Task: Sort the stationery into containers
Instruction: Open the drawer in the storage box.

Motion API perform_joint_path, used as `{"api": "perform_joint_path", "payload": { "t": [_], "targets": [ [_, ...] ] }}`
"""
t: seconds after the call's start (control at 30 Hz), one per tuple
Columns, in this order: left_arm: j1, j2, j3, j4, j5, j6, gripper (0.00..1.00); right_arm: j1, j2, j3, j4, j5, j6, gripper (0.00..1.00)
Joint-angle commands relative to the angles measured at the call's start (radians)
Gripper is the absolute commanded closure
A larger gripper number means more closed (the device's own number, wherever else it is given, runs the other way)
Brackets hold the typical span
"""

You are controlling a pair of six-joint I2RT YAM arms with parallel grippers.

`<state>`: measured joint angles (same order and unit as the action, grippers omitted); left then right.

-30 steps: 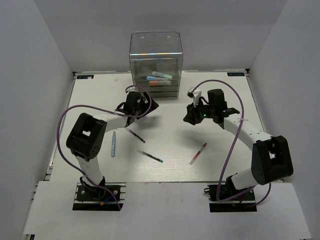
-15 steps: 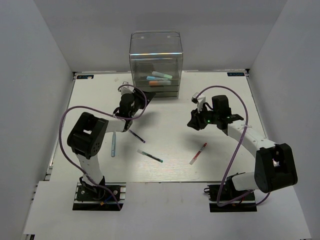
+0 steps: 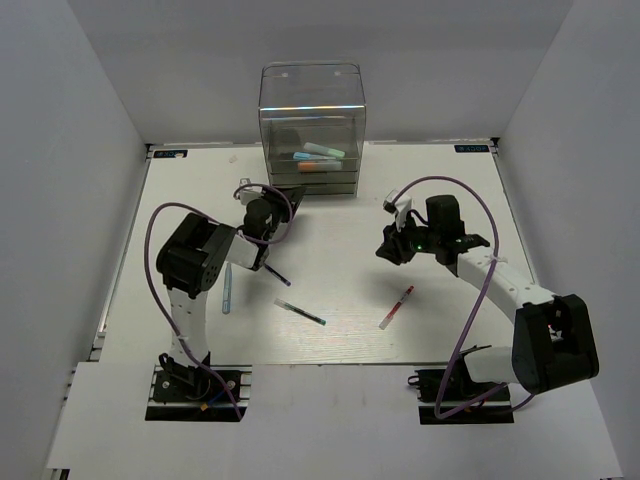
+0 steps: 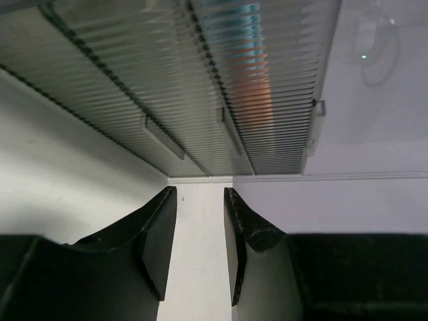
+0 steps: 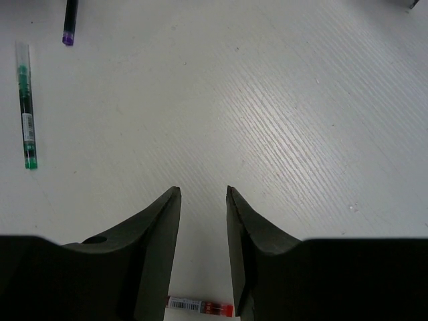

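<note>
The containers are one clear cabinet [image 3: 311, 110] of stacked drawers at the back; a light blue pen [image 3: 322, 151] and an orange one [image 3: 312, 166] lie inside. My left gripper [image 3: 285, 192] is open and empty just in front of its lower left corner. In the left wrist view that gripper [image 4: 199, 190] faces the ribbed drawer fronts [image 4: 200, 87], and orange [image 4: 257, 83] glows through them. On the table lie a light blue pen [image 3: 228, 288], a dark purple pen [image 3: 271, 270], a teal pen [image 3: 301, 313] and a red pen [image 3: 397, 307]. My right gripper [image 3: 390, 246] hovers open above the table [image 5: 203, 190], with the red pen [image 5: 200, 306] under its fingers.
The white table [image 3: 340, 340] is boxed in by white walls at the left, right and back. The right wrist view also shows the teal pen [image 5: 27, 114] and the purple pen's end [image 5: 69, 20] at the far left. Purple cables loop over both arms.
My left gripper has narrowed its jaws and moved back, up to the cabinet's front. My right gripper has drifted slightly toward the near right.
</note>
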<state>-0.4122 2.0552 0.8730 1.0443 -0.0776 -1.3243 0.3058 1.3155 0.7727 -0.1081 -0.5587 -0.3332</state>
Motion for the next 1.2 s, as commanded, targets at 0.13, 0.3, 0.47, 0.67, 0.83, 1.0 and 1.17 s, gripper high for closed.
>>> {"api": "perform_joint_path", "payload": {
  "t": [0.13, 0.3, 0.47, 0.67, 0.83, 1.0, 1.17],
  "targets": [
    [0.001, 0.026, 0.08, 0.086, -0.025, -0.016, 0.58, -0.005, -0.025, -0.016, 0.036, -0.026, -0.029, 0.6],
    [0.001, 0.068, 0.122, 0.086, -0.025, -0.026, 0.6, -0.005, -0.03, -0.023, 0.036, -0.02, -0.038, 0.6],
    [0.001, 0.097, 0.161, 0.077, -0.025, -0.026, 0.61, -0.004, -0.03, -0.021, 0.036, -0.017, -0.043, 0.6],
    [0.001, 0.12, 0.21, 0.059, -0.025, -0.026, 0.63, -0.004, -0.032, -0.026, 0.036, -0.015, -0.043, 0.6],
    [0.001, 0.143, 0.221, 0.059, -0.025, -0.035, 0.63, -0.005, -0.038, -0.026, 0.039, -0.014, -0.043, 0.6],
    [0.001, 0.152, 0.23, 0.049, -0.034, -0.044, 0.64, -0.004, -0.039, -0.026, 0.035, -0.012, -0.047, 0.6],
    [0.001, 0.161, 0.23, 0.049, -0.034, -0.053, 0.65, -0.004, -0.038, -0.024, 0.033, -0.014, -0.047, 0.6]
  ]
}}
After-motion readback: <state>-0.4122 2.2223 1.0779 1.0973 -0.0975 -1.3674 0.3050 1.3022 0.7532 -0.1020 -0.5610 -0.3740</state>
